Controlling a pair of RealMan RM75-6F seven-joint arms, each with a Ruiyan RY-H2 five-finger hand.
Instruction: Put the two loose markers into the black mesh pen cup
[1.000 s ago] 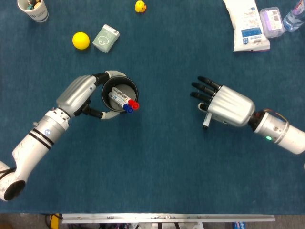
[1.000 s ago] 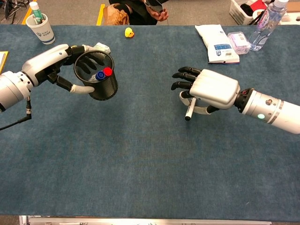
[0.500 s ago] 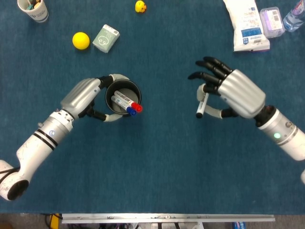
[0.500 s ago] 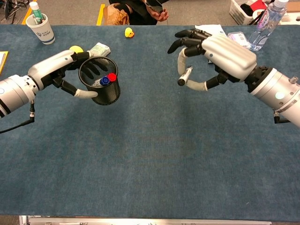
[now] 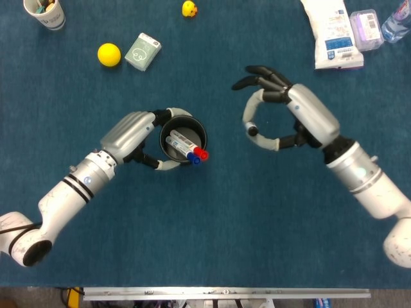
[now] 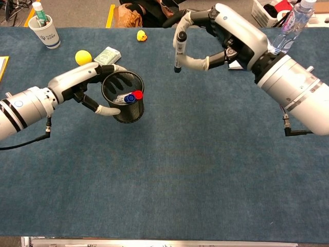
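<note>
My left hand (image 5: 131, 131) grips the black mesh pen cup (image 5: 183, 136) from its left side and holds it a little tilted. Inside lie two markers, one red-capped (image 5: 203, 154) and one blue-capped (image 6: 128, 98). My right hand (image 5: 302, 115) is raised above the table to the right of the cup. It pinches a white marker (image 6: 178, 51) between thumb and fingers, held nearly upright with its dark tip down. In the head view this marker (image 5: 252, 130) shows almost end-on. The marker hangs apart from the cup (image 6: 126, 100), to its right.
A yellow ball (image 5: 109, 54), a green box (image 5: 142, 51) and a rubber duck (image 5: 189, 8) lie at the back left. A paper cup (image 5: 45, 13) stands in the far left corner. A white packet (image 5: 334, 32), a plastic box (image 5: 366, 29) and a bottle (image 5: 395, 22) lie back right.
My right hand has lifted the white marker off the table and carried it left toward the cup. My left hand has moved the cup to the right, toward the middle.
</note>
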